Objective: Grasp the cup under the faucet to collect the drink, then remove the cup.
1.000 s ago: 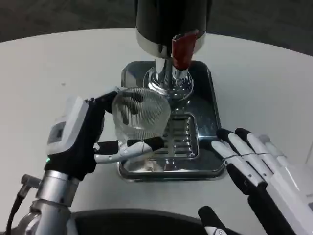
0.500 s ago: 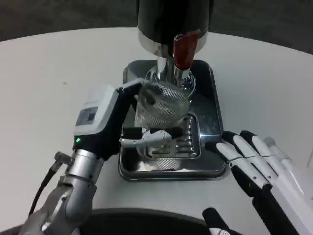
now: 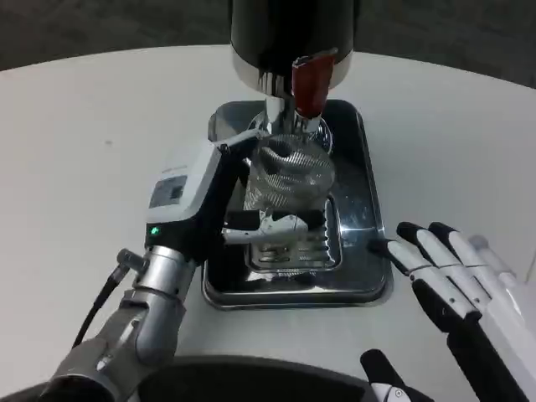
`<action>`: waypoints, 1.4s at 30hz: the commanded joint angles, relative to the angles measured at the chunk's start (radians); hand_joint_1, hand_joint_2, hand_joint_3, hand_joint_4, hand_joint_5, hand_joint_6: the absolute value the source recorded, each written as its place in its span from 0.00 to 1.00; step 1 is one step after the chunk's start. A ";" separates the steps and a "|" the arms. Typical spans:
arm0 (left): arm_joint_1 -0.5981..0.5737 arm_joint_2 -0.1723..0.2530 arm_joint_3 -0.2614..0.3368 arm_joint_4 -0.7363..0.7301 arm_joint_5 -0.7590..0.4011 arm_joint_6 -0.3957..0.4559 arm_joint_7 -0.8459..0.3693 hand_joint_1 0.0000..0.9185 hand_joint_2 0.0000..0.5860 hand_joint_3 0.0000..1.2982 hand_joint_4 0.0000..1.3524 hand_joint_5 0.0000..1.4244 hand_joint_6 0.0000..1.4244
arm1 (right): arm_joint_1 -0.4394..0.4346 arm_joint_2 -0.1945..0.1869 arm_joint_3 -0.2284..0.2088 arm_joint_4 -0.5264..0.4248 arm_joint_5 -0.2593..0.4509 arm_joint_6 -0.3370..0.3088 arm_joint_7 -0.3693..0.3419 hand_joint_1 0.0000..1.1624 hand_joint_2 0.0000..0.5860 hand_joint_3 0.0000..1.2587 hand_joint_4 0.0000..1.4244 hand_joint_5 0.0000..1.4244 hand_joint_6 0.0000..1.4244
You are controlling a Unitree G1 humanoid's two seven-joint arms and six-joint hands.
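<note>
cup under the tap

the left hand point(image 3: 209, 205) grips the cup point(image 3: 289, 176) on the tray point(image 3: 368, 276), right below the red tap point(image 3: 308, 84). the right hand point(image 3: 456, 285) waits open nearby. next i think it must press the tap.

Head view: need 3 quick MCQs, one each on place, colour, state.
1. Where is the cup?
A. under the faucet, over the tray
B. on bare table
C. beside the right hand

2. What colour is the faucet handle?
A. blue
B. red
C. green

3. What is the right hand doing?
A. holding the cup
B. pressing the handle
C. holding nothing, fingers apart

Key: 1 A, the left hand holds the cup below the spout; 2 B, the lever is red; 3 C, it rests right of the tray.
</note>
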 commanded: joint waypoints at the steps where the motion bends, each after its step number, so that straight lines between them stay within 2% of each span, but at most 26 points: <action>1: 0.000 -0.003 -0.044 0.041 0.019 0.013 -0.002 0.60 0.13 0.72 0.74 0.81 0.96 | 0.015 0.006 -0.007 -0.016 0.007 -0.011 0.010 0.39 0.74 0.11 0.03 0.00 0.00; 4: 0.002 -0.001 -0.062 0.047 0.015 0.014 -0.018 0.57 0.08 0.67 0.66 0.76 0.89 | 0.017 0.009 -0.009 -0.016 0.010 -0.010 0.013 0.40 0.73 0.11 0.03 0.00 0.00; 8: 0.007 0.003 -0.070 0.043 0.005 0.016 -0.028 0.46 0.14 0.51 0.48 0.64 0.75 | 0.020 0.014 -0.010 -0.016 0.014 -0.011 0.015 0.40 0.73 0.11 0.03 0.00 0.00; 10: 0.013 0.006 -0.070 0.033 -0.001 0.014 -0.031 0.43 0.16 0.33 0.31 0.51 0.57 | 0.020 0.017 -0.008 -0.016 0.014 -0.010 0.016 0.40 0.73 0.11 0.03 0.00 0.00; 13: 0.025 0.013 -0.069 0.000 -0.006 -0.002 -0.023 0.41 0.17 0.16 0.16 0.36 0.33 | 0.020 0.020 -0.006 -0.016 0.013 -0.008 0.017 0.40 0.73 0.11 0.03 0.00 0.00; 14: 0.028 0.014 -0.070 -0.008 -0.004 -0.002 -0.018 0.41 0.17 0.12 0.13 0.34 0.29 | 0.020 0.022 -0.003 -0.016 0.013 -0.007 0.019 0.40 0.73 0.11 0.03 0.00 0.00; 21: 0.053 0.021 -0.063 -0.037 -0.004 0.002 0.000 0.37 0.16 0.01 0.01 0.22 0.17 | 0.016 0.027 -0.005 -0.016 0.016 -0.003 0.028 0.40 0.73 0.11 0.03 0.00 0.00; 26: 0.079 0.032 -0.056 -0.073 -0.002 0.023 0.008 0.30 0.14 0.00 0.00 0.12 0.05 | 0.019 0.028 -0.006 -0.016 0.022 -0.001 0.031 0.40 0.73 0.11 0.03 0.00 0.00; 29: 0.095 0.040 -0.053 -0.096 -0.003 0.029 0.004 0.23 0.09 0.00 0.00 0.09 0.02 | 0.018 0.030 -0.004 -0.016 0.021 0.000 0.032 0.40 0.73 0.11 0.03 0.00 0.00; 34: 0.127 0.057 -0.019 -0.141 -0.037 0.038 -0.020 0.15 0.07 0.00 0.00 0.06 0.00 | 0.016 0.030 -0.003 -0.016 0.022 0.001 0.033 0.40 0.74 0.11 0.03 0.00 0.00; 36: 0.139 0.064 -0.006 -0.162 -0.050 0.039 -0.033 0.08 0.04 0.00 0.00 0.05 0.00 | 0.015 0.031 0.000 -0.016 0.022 0.001 0.033 0.40 0.74 0.11 0.03 0.00 0.00; 37: 0.152 0.070 0.008 -0.183 -0.072 0.029 -0.048 0.02 0.03 0.00 0.00 0.05 0.00 | 0.015 0.031 0.001 -0.016 0.021 0.000 0.033 0.40 0.74 0.11 0.03 0.00 0.00; 39: 0.178 0.076 0.035 -0.221 -0.111 0.011 -0.076 0.00 0.04 0.00 0.00 0.05 0.00 | 0.014 0.033 0.005 -0.016 0.019 -0.001 0.032 0.41 0.74 0.11 0.03 0.00 0.00; 42: 0.247 0.077 0.104 -0.329 -0.229 -0.040 -0.140 0.00 0.11 0.00 0.00 0.06 0.00 | 0.016 0.036 0.012 -0.016 0.015 0.001 0.032 0.41 0.75 0.11 0.03 0.00 0.00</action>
